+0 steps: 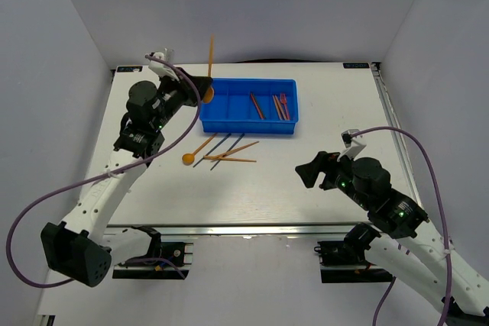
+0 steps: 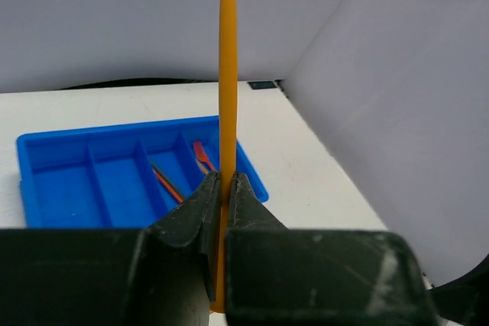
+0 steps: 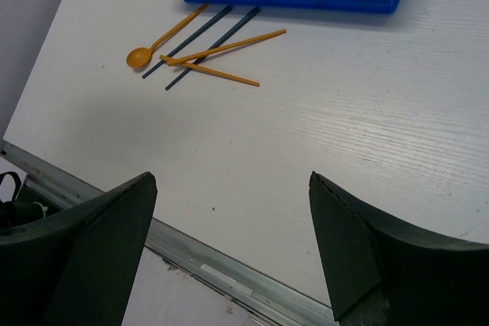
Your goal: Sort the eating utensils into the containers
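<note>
the left gripper (image 2: 224, 185) is closed tight on the thin handle of an orange spoon (image 2: 227, 74), which stands nearly upright from between its fingers, bowl down below them and mostly hidden. the blue tray (image 2: 53, 143) lies ahead of this gripper and below it. from above, the bowl sits right at the tray's nearest end wall, and i cannot tell whether it hangs over the first compartment or over the rim.

that is the main risk. let go here, the spoon may strike the wall and tip out onto the bench (image 1: 267, 188). it is also pinched low on a smooth, narrow handle, so the long top-heavy part could pivot in the grip. released upright, it may topple across a divider and end up straddling two compartments, or fall among the red utensils (image 1: 281, 106) at the far end.

the right gripper (image 3: 231, 181) hangs open and empty, with the loose utensils (image 3: 200, 51) ahead of it to its left.
</note>
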You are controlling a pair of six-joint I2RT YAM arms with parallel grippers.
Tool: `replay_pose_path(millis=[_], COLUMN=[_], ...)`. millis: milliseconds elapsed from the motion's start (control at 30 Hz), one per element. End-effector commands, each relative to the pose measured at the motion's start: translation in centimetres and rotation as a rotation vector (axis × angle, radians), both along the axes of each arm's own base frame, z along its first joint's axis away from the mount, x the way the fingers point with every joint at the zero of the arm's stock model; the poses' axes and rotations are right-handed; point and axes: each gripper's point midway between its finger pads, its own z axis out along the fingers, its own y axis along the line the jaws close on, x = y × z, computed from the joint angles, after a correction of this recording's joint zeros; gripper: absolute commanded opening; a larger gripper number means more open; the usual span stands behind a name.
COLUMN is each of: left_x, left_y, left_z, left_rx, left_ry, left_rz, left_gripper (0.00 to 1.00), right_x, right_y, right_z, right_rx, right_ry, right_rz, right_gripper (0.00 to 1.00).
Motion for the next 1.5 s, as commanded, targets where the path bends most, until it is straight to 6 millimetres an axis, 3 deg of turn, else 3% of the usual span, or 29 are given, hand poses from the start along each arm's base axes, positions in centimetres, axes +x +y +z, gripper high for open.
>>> replay_pose_path(millis=[0, 133, 200, 233, 300, 333, 467, 533, 567, 767, 800, 1000, 1200, 1233, 1467], left_x=[0.1, 2.5, 3.7, 4.8, 6.6, 7.8, 11.2, 12.0, 12.7, 14.4, 14.8, 15.8, 16.3, 16.3, 15.6], left_y=[-1.2, -2.4, -3.0, -3.8, -4.0, -4.5, -4.1, -4.5, -4.9, -6.6, -6.9, -7.6, -7.4, -7.4, -7.8], left_z=[-0.7, -2.3, -2.1, -3.6, -3.7, -5.4, -8.3, -9.8, -11.5, -15.2, -16.6, -19.2, -20.6, -20.8, -21.1], left_rx=[-0.066, -0.086, -0.092, -0.077, -0.056, -0.041, -0.062, -0.078, -0.067, -0.061, -0.058, -0.072, -0.038, -0.034, -0.048], left_ry=[0.020, 0.050, 0.036, 0.063, 0.051, 0.078, 0.093, 0.109, 0.130, 0.163, 0.187, 0.232, 0.262, 0.267, 0.279], left_rz=[-0.049, -0.041, -0.037, -0.038, 0.012, 0.028, 0.163, 0.194, 0.207, 0.268, 0.270, 0.295, 0.322, 0.321, 0.287], left_gripper=[0.00, 0.00, 0.00, 0.00, 0.00, 0.00, 0.00, 0.00, 0.00, 0.00, 0.00, 0.00, 0.00, 0.08, 0.18], right_x=[0.2, 0.2, 0.1, 0.1, 0.1, 0.1, 0.0, 0.0, 0.0, 0.1, 0.1, 0.2, 0.2, 0.2, 0.2], right_y=[-0.4, -0.4, -0.4, -0.4, -0.6, -0.6, -1.0, -1.1, -1.1, -1.6, -1.7, -1.6, -1.6, -1.6, -1.5], right_z=[2.0, 1.8, 1.8, 1.6, 1.4, 1.3, 1.0, 1.0, 0.9, 0.7, 0.6, -0.3, -0.4, -0.4, -0.4], right_rx=[0.032, 0.038, 0.041, 0.039, 0.032, 0.026, 0.007, 0.000, -0.006, -0.035, -0.037, -0.056, -0.061, -0.062, -0.059], right_ry=[-0.035, -0.029, -0.029, -0.027, -0.022, -0.021, -0.017, -0.019, -0.020, -0.024, -0.024, -0.009, -0.012, -0.011, -0.011], right_rz=[-0.028, -0.030, -0.029, -0.030, -0.036, -0.037, -0.044, -0.045, -0.043, -0.056, -0.059, -0.055, -0.049, -0.049, -0.044], right_gripper=[0.85, 0.85, 0.85, 0.85, 0.85, 0.85, 0.85, 0.85, 0.85, 0.86, 0.86, 0.86, 0.86, 0.86, 0.86])
